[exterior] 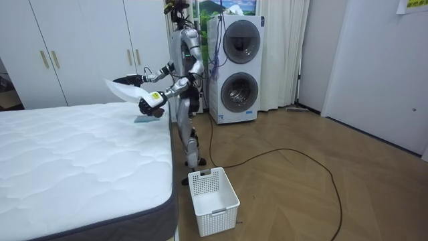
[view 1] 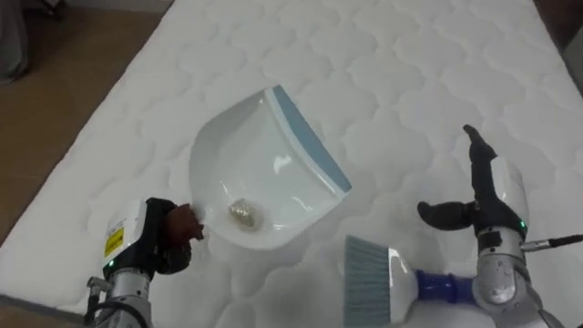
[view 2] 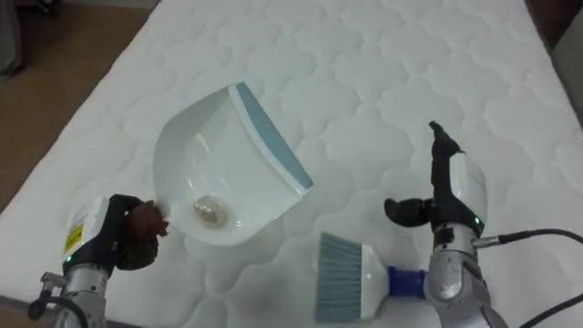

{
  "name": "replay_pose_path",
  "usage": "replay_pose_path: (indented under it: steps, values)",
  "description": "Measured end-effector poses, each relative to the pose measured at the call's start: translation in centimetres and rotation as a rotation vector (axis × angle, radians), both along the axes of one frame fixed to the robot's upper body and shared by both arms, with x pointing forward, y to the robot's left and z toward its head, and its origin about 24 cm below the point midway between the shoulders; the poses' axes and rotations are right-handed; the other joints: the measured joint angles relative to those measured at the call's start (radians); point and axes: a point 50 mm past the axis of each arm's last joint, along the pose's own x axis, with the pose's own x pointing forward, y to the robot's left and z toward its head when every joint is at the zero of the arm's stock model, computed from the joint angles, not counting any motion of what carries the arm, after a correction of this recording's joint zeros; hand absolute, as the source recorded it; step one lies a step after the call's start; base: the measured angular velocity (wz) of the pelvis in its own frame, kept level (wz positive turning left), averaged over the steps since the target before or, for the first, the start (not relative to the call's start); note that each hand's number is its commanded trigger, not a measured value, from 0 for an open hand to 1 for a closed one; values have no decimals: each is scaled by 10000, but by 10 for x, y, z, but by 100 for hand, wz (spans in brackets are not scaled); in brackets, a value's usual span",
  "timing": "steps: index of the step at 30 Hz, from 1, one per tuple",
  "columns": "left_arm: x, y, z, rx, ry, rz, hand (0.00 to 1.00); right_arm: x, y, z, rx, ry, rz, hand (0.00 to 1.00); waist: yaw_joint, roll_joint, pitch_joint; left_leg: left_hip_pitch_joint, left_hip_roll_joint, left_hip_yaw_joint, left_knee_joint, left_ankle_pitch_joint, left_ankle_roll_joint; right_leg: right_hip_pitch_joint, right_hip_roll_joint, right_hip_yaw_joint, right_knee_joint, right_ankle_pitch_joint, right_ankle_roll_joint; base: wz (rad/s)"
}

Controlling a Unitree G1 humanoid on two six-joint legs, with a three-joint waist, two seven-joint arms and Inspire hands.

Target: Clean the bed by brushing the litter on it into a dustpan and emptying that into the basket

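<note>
A white dustpan (view 1: 264, 173) with a blue front lip is held tilted above the white quilted mattress (view 1: 383, 55). My left hand (view 1: 159, 237) is shut on its brown handle at the lower left. A small crumpled scrap (view 1: 241, 212) sits at the back of the pan. A brush (view 1: 369, 273) with grey-blue bristles and a blue handle lies near the bed's near edge, its handle running under my right wrist. My right hand (view 1: 492, 196) is open above it, fingers straight and thumb out to the side. I stand at the bed's side in the room view.
A white laundry basket (exterior: 212, 201) stands on the wooden floor by the bed's corner. Two stacked washing machines (exterior: 237, 67) are behind me and white wardrobes (exterior: 67, 53) line the wall. The mattress stretches far ahead.
</note>
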Motion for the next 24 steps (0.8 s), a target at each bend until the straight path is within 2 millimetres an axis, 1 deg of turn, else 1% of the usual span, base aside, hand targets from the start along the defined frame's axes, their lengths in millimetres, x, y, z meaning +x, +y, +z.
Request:
replay_pose_path:
  steps: [1, 2, 3, 4, 5, 6, 7, 8, 9, 10, 11, 12, 13, 14, 15, 16, 17, 18, 19, 20, 21, 22, 23, 24]
  values:
    - [1, -1, 0, -26, -23, -20, 100, 0, -1, 1, -8, -78, -102, 0, -131, -4, 42, -45, 189, 563, 121, 6, 36, -31, -73, -325, 27, -81, 13, 119]
    - [1, -2, 0, -124, -35, -21, 100, -1, -4, 2, -1, -186, -311, 0, -273, -11, 60, -193, 563, 1627, 752, -293, 146, -33, -157, -840, 240, -247, 33, 94]
    - [1, -2, 0, -237, -41, 65, 100, -1, -5, 2, 0, -266, -415, 0, -259, 34, 77, -218, 895, 2130, 1416, -794, 65, 9, -135, -1083, 433, -390, 62, 70]
    - [1, -2, 0, -238, -57, 88, 100, -1, -5, 3, 12, -291, -447, 0, -247, 77, 113, -228, 954, 2110, 1548, -938, 98, 67, -106, -1154, 527, -458, 89, 49]
    - [0, -1, -1, -234, -32, 115, 100, -1, -5, 2, 124, -302, -508, 0, -202, 134, 157, -289, 884, 1892, 1552, -1048, 182, 131, -119, -1237, 728, -563, 190, 56]
    - [1, -1, 0, -250, -53, 121, 100, 1, -6, 4, 196, -378, -569, 0, -204, 130, 152, -353, 691, 1608, 1451, -1037, 222, 88, -138, -1238, 828, -628, 283, 54]
    - [1, -1, 0, -261, -58, 130, 100, 1, -6, 4, 215, -422, -603, 0, -177, 148, 148, -352, 609, 1539, 1368, -1005, 271, 64, -142, -1206, 907, -627, 292, 48]
    - [1, -1, 0, -291, -62, 155, 100, 2, -6, 5, 186, -502, -664, 0, -147, 207, 130, -350, 476, 1399, 1216, -940, 325, 20, -189, -1100, 981, -611, 318, 36]
    - [1, 0, 0, -317, -91, 180, 100, 1, -4, 4, 219, -567, -715, 0, -8, 258, 97, -320, 345, 1240, 1053, -863, 340, -93, -279, -908, 1245, -612, 319, 39]
    - [1, -1, 1, -328, -119, 178, 100, 1, -3, 4, 246, -602, -751, 0, 6, 292, 75, -303, 284, 1120, 950, -804, 348, -180, -336, -827, 1466, -611, 319, 47]
    - [2, -1, 2, -340, -175, 146, 100, 1, -2, 4, 282, -657, -807, 0, -34, 357, 43, -231, 184, 772, 751, -657, 375, -509, -468, -484, 2149, -655, 296, 56]
    - [2, 0, 2, -318, -210, 136, 100, 1, 0, 3, 308, -754, -857, 0, -30, 420, 24, -178, 138, 293, 511, -524, 333, -945, -264, 474, 2338, -859, 200, 60]
    - [3, 1, 3, -304, -240, 135, 100, 1, 1, 4, 346, -833, -868, 0, -55, 437, 30, -165, 137, 77, 390, -457, 298, -1179, -106, 986, 2226, -881, 147, 62]
    - [3, 2, 4, -325, -314, 218, 100, 3, 3, 6, 373, -1011, -846, 0, -78, 437, 29, -163, 96, -349, 136, -248, 219, -1595, 224, 1742, 1562, -802, 60, 49]
    - [2, 4, 3, -359, -375, 357, 100, 8, 8, 14, 361, -1430, -712, 0, -144, 457, 32, -324, -54, -1093, -32, -29, 124, -1585, 561, 2281, 670, -148, -26, 60]
    - [2, 5, 4, -334, -406, 356, 100, 9, 10, 18, 336, -1694, -695, 0, -259, 413, 38, -484, -227, -1450, -33, 90, 99, -1371, 623, 2355, 400, 648, -37, 108]
    - [4, 1, 3, -436, -366, 287, 100, 7, 8, 21, 237, -2044, -925, 0, -667, 395, 35, -552, -519, -1979, -105, 294, 59, -1053, 588, 1886, 99, 701, -416, 149]
    - [4, -1, 2, -538, -345, 145, 100, 6, 6, 22, 195, -2191, -1191, 0, -842, 367, 45, -458, -539, -1983, -291, 472, 81, -807, 543, 1355, -35, 686, -392, 147]
    - [4, -3, 3, -554, -381, 77, 100, 5, 5, 23, 193, -2267, -1279, 0, -908, 352, 53, -450, -544, -2005, -343, 569, 107, -701, 533, 1193, -114, 676, -374, 117]
    - [5, -5, 4, -562, -436, -32, 100, 2, 3, 25, 188, -2435, -1408, 0, -980, 318, 74, -439, -652, -2468, -409, 743, 85, -586, 556, 1053, -134, 595, -229, 113]
    - [5, -7, 5, -581, -483, -125, 100, -2, 3, 27, 196, -2626, -1509, 0, -1022, 280, 65, -472, -868, -3029, -470, 894, 2, -546, 643, 1176, -50, 426, -66, 120]
    - [7, -8, 6, -586, -530, -176, 100, -5, 2, 28, 199, -2722, -1579, 0, -1074, 232, 71, -488, -992, -3274, -534, 1015, -35, -570, 655, 1366, 16, 356, -89, 134]
    - [9, -10, 7, -583, -590, -296, 100, -12, 0, 29, 184, -2857, -1803, 0, -1066, 40, 19, -419, -1277, -3561, -683, 1174, -338, -653, 497, 1236, 79, 198, -336, 124]
    - [8, -10, 7, -583, -567, -318, 100, -17, -1, 27, 178, -2885, -1964, 0, -978, -230, 40, -482, -1076, -2686, 10, 870, -107, -603, 50, 196, 201, 123, -254, 98]
